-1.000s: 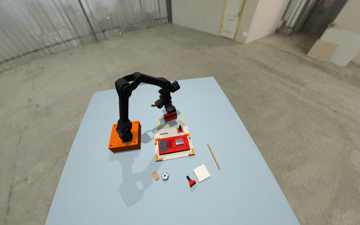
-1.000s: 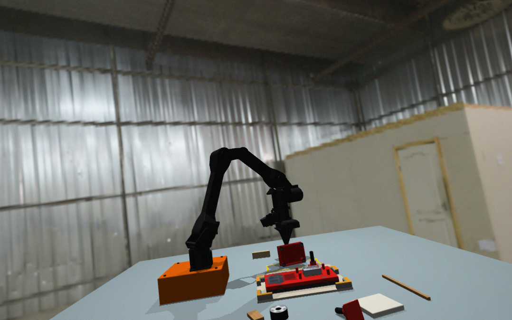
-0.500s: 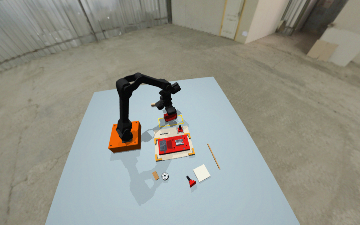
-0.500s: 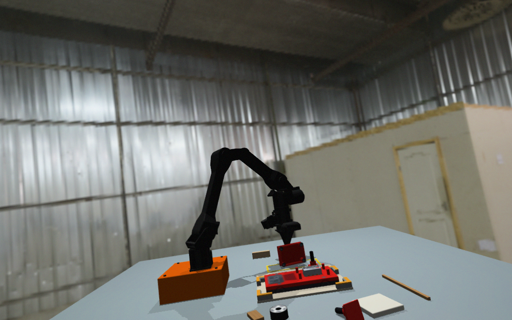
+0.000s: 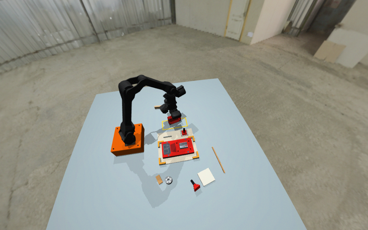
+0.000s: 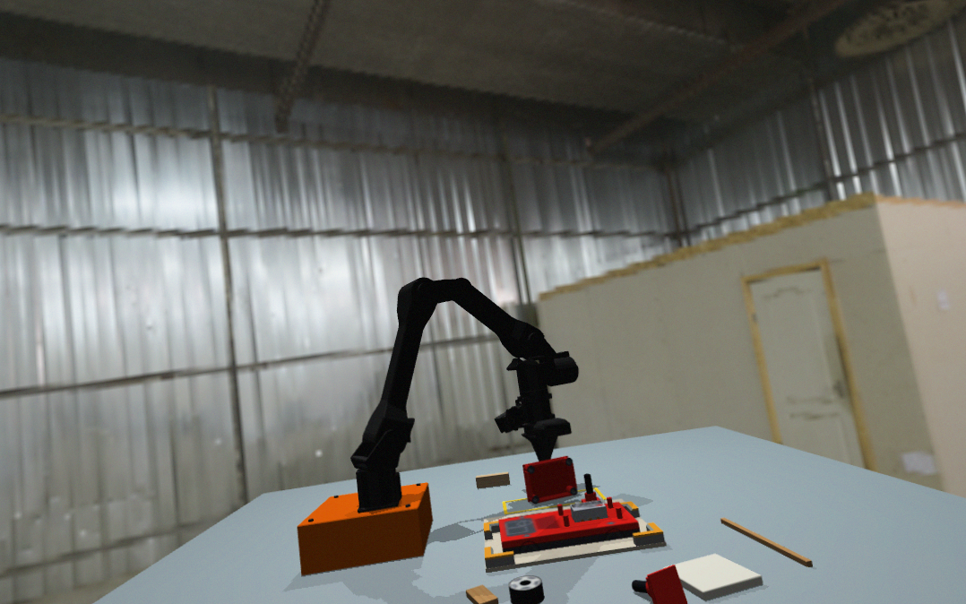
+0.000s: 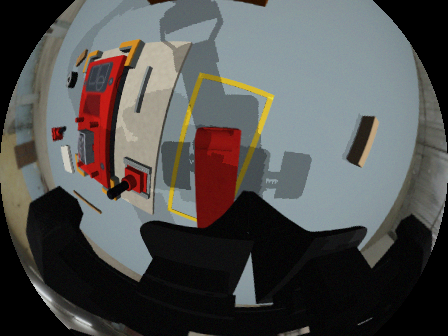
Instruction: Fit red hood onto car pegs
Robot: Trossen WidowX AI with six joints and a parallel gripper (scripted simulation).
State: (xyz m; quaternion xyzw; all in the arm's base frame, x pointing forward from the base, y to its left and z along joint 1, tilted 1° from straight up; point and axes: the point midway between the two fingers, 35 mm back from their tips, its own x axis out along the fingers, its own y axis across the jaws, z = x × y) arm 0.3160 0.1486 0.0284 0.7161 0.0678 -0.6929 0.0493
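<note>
The red hood (image 5: 173, 121) (image 6: 548, 479) (image 7: 217, 172) stands on one edge, partly inside the yellow outline (image 5: 162, 125) (image 7: 235, 85). Its underside with the corner bosses faces the car in the exterior view. My gripper (image 6: 545, 456) (image 7: 247, 196) is shut and empty, pointing down just above the hood's top edge; whether it touches is unclear. Its tips are hidden in the top view. The red chassis (image 5: 177, 152) (image 6: 556, 534) (image 7: 107, 115) lies in the jig (image 5: 177, 160) (image 7: 145, 127). The grey engine block (image 5: 183, 145) (image 6: 589, 511) sits on it among upright red pegs.
A red piece with a black stem (image 5: 184, 132) (image 7: 136, 181) stands on the jig board. A wooden block (image 5: 157, 107) (image 7: 363, 141) lies behind the hood. Nearer the front are a stick (image 5: 218, 159), a white square (image 5: 206, 176) and another black-stemmed red piece (image 5: 196, 187).
</note>
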